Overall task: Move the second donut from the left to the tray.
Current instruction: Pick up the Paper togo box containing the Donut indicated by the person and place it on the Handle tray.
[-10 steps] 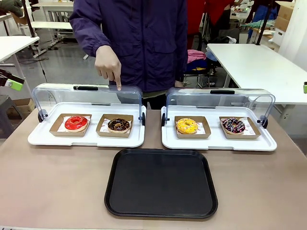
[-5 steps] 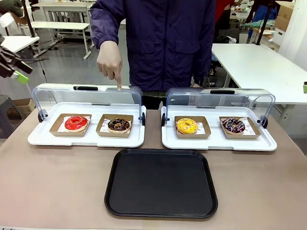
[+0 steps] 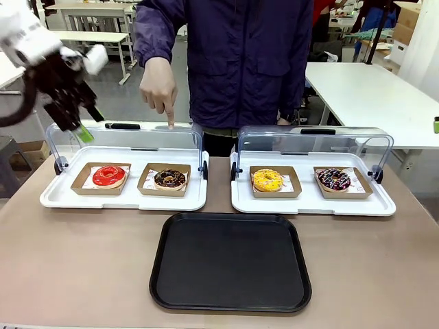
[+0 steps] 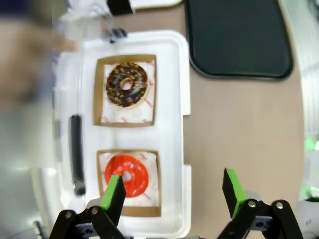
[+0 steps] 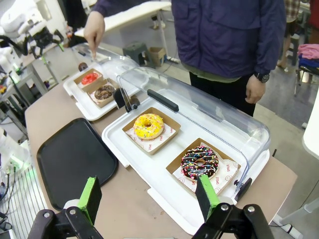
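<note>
Lab or workshop: rows of white worktables point(image 3: 363, 92), bare grey floor point(image 3: 110, 96), a cardboard box point(image 5: 157, 53).

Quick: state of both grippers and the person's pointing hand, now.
Left gripper: open, holding nothing.
Right gripper: open, holding nothing.
Person's pointing hand: empty, index finger down at the clear lid.

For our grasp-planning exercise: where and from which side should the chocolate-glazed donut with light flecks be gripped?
I'd grip the square cardboard holder by two opposite walls, sparing the glazed donut. Come from above, near side: the clear lid stands raised along the far edge.
</note>
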Tool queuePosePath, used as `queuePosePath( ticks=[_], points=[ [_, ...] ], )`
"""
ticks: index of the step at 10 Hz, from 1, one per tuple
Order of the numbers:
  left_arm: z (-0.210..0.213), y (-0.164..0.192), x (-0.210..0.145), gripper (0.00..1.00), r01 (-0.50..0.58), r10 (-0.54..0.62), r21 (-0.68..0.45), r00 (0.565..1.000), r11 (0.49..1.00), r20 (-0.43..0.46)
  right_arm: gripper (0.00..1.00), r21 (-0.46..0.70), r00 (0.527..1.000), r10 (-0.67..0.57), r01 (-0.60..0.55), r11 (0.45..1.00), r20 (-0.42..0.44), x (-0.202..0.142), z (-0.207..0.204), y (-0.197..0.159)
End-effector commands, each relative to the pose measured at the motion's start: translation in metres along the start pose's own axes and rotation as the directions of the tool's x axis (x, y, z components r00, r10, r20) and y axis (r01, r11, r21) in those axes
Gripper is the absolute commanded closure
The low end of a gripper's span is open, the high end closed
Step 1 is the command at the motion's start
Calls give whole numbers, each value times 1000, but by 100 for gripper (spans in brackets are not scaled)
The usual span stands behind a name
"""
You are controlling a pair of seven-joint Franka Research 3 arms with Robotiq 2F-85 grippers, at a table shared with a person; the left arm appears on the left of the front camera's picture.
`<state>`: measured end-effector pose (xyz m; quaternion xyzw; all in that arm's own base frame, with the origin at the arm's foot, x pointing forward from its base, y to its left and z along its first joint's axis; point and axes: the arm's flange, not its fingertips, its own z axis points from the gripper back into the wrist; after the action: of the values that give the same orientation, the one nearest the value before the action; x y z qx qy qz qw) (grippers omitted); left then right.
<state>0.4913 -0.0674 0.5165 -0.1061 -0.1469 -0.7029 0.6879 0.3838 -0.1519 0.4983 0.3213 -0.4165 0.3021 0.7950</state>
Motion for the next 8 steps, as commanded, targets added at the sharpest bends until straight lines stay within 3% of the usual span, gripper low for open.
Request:
queuePosePath(
  ticks=[1, 4, 7, 8],
  points=[
    [-31, -5, 10, 0, 8, -5, 27, 996, 1000, -92, 0, 5, 999, 22, -22, 1000, 28, 3, 0, -3],
    [-80, -7, 25, 0, 14, 6, 119, 986, 993, -169, 0, 5, 999, 22, -22, 1000, 28, 3, 0, -3],
    [-112, 2, 34, 0, 23, -3, 110, 982, 994, -187, 0, 5, 999, 22, -22, 1000, 28, 3, 0, -3],
    [-111, 7, 31, 0, -18, 40, 119, 982, 993, -183, 0, 5, 999, 22, -22, 1000, 28, 3, 0, -3]
  ],
)
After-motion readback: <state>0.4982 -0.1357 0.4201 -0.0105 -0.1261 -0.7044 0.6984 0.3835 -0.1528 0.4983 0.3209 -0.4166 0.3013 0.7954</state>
